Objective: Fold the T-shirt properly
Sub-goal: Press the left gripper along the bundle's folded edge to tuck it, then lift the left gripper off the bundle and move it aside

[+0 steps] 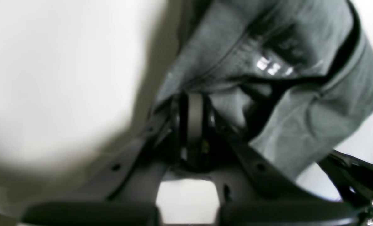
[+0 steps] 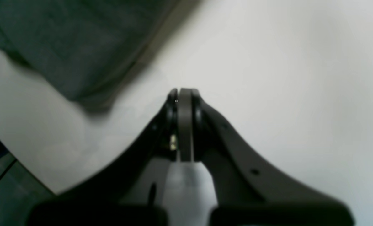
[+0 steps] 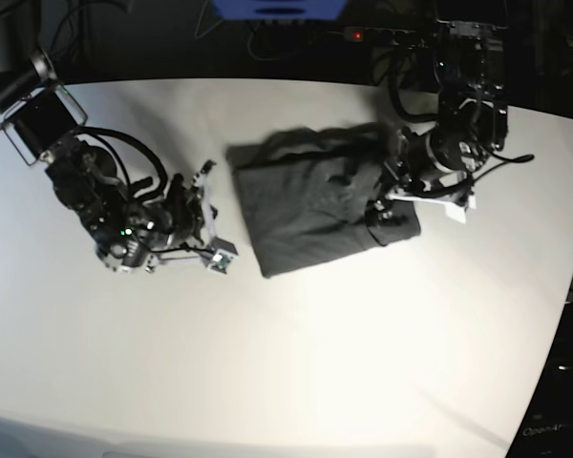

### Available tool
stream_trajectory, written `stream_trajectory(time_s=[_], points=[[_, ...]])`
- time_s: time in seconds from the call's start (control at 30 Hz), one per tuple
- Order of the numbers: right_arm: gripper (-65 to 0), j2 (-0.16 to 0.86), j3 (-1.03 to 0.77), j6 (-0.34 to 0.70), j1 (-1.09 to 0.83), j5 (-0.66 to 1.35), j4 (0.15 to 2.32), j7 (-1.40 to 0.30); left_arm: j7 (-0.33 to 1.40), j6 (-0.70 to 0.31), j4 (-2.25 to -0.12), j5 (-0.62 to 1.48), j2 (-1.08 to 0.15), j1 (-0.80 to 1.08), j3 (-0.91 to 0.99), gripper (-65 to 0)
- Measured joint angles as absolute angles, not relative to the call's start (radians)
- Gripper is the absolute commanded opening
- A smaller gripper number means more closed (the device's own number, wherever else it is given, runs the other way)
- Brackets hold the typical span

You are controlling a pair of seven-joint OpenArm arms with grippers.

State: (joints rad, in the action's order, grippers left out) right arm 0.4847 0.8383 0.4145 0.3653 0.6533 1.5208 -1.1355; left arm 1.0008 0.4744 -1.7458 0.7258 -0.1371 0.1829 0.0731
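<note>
Fabric of T-shirt (image 1: 268, 47) hides left tool (image 1: 194, 94) tip.

white round-edged table (image 3: 296, 382) under bright light; dark cables (image 3: 267, 43) behind.

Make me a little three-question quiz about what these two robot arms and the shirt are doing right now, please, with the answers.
1. True or false: the right gripper is shut with nothing between its jaws, over bare white table.
2. Which gripper is pinching the T-shirt? A) left gripper B) right gripper C) neither
3. Fill in: in the base view, the T-shirt lies as a folded, wrinkled bundle, and the arm gripping it works at the bundle's ____ edge.

Key: 1 true; 2 A, the left wrist view shows dark cloth bunched around its closed jaws; 3 right.
</note>
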Motion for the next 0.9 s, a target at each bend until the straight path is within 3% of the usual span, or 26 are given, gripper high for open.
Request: stream_trajectory(time_s=[0.6, 0.73, 0.9], points=[[-64.9, 0.485, 0.838, 0.414, 0.369, 0.653, 1.522, -1.135, 1.006, 0.472, -1.975, 0.831, -0.15, 0.257, 0.069, -62.2], [-64.9, 0.487, 0.843, 0.414, 0.416, 0.656, 1.522, -1.137, 1.15, 0.471, -1.983, 0.831, -0.142, 0.314, 0.068, -62.2], [-64.9, 0.486, 0.844, 0.435, 0.493, 0.651, 1.523, -1.145, 1.145, 0.472, -1.982, 0.826, -0.146, 0.369, 0.069, -62.2]])
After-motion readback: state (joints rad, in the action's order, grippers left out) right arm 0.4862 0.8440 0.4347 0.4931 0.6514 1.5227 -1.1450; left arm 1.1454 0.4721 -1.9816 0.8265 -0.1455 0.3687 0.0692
